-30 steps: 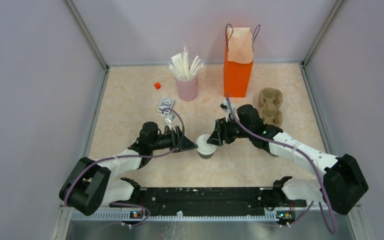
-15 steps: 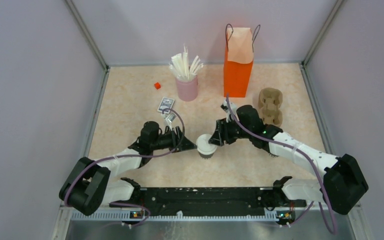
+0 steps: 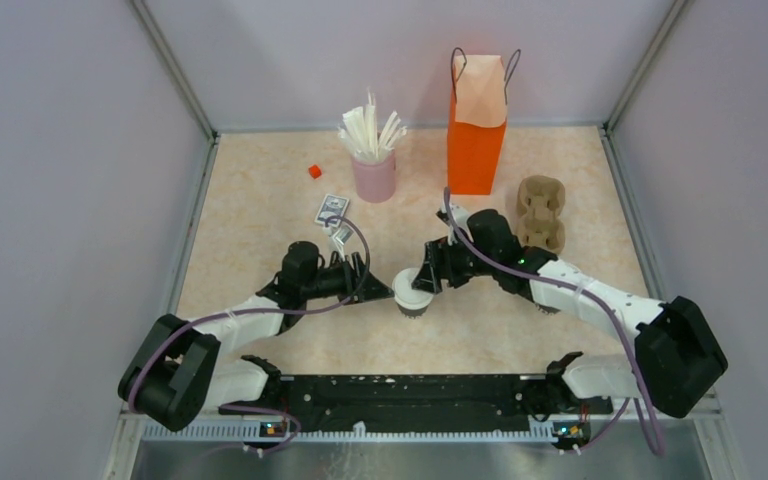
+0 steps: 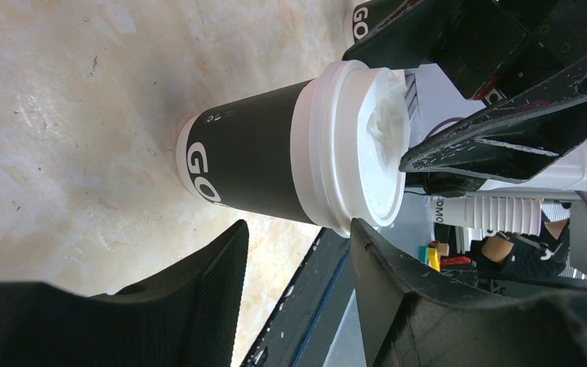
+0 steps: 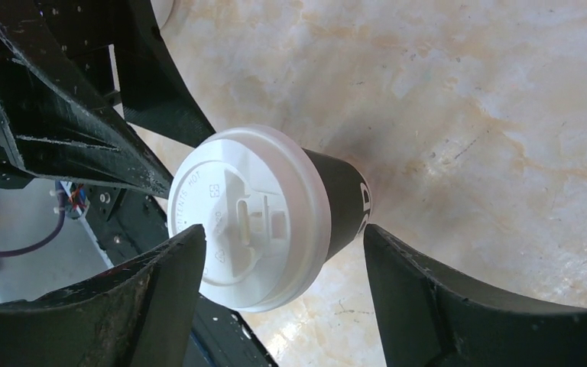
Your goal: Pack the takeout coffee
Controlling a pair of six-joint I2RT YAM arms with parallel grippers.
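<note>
- Your takeout coffee (image 3: 413, 293) stands upright on the marbled cream table (image 3: 250, 210), toward 6 o'clock from centre: a tapered dark paper cup under a round white plastic lid.
- Your left gripper (image 3: 387, 294) sits at the cup's 9 o'clock, its ribbed black fingers parted and holding nothing.
- Your right gripper (image 3: 425, 278) reaches in from 2 o'clock, jaws spread either side of the lid, not clamping.
- The tall orange paper bag (image 3: 476, 150) stands at the cup's 1 o'clock, well apart.
</note>
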